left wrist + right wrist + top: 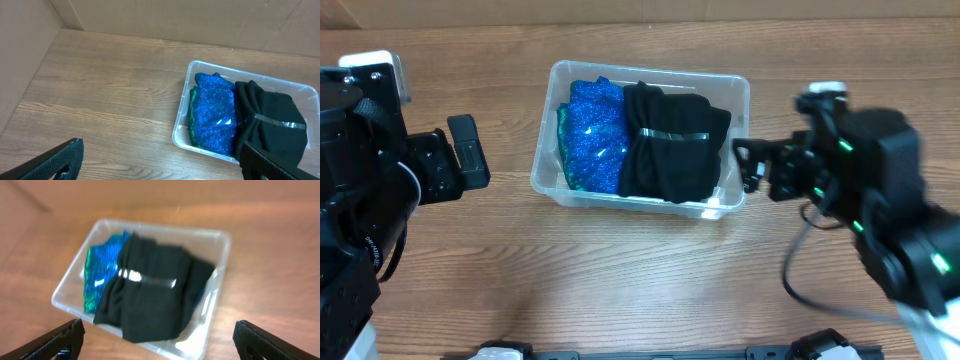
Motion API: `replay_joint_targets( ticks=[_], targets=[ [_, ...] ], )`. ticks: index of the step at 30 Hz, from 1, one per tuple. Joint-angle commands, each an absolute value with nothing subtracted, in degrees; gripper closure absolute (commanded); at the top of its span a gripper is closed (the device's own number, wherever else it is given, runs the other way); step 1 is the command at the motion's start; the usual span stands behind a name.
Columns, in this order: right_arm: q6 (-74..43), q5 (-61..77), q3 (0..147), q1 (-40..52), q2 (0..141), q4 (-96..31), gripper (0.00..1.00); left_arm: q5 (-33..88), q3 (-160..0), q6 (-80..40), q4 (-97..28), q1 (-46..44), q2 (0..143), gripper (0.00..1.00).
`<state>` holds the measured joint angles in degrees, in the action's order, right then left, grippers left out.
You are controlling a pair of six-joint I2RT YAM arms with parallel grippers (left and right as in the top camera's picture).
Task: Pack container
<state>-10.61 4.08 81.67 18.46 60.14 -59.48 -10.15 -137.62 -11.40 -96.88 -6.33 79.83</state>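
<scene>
The clear plastic container (552, 180) stands in the middle of the wooden table. It holds a sparkly blue and green cloth (595, 135) on its left and a folded black garment with a shiny band (670, 140) on its right. The container also shows in the left wrist view (182, 125) and the right wrist view (222, 245). My left gripper (468, 152) is open and empty, left of the container and apart from it. My right gripper (748, 165) is open and empty, just off the container's right end.
A brown wall or board (165, 20) runs along the far edge of the table, with another board (20, 55) on the left side. Black equipment (660, 352) lies along the table's front edge.
</scene>
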Motion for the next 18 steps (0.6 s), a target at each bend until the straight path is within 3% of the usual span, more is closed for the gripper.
replay_joint_targets(
  ticks=[1,8,18],
  targets=[
    [-8.9,-5.0,82.6,16.8,50.7,-58.1,0.00,-10.9,-137.8,-10.3,-96.8,-6.0,79.5,0.00],
    [-2.1,-12.6,77.5,11.7,39.2,-53.8,0.00,-10.9,-137.8,-10.3,-96.8,-6.0,79.5,0.00],
    [0.0,-7.6,44.6,5.1,21.2,-42.2,0.00,-10.9,-137.8,-10.3,-96.8,-6.0,79.5,0.00]
  ],
)
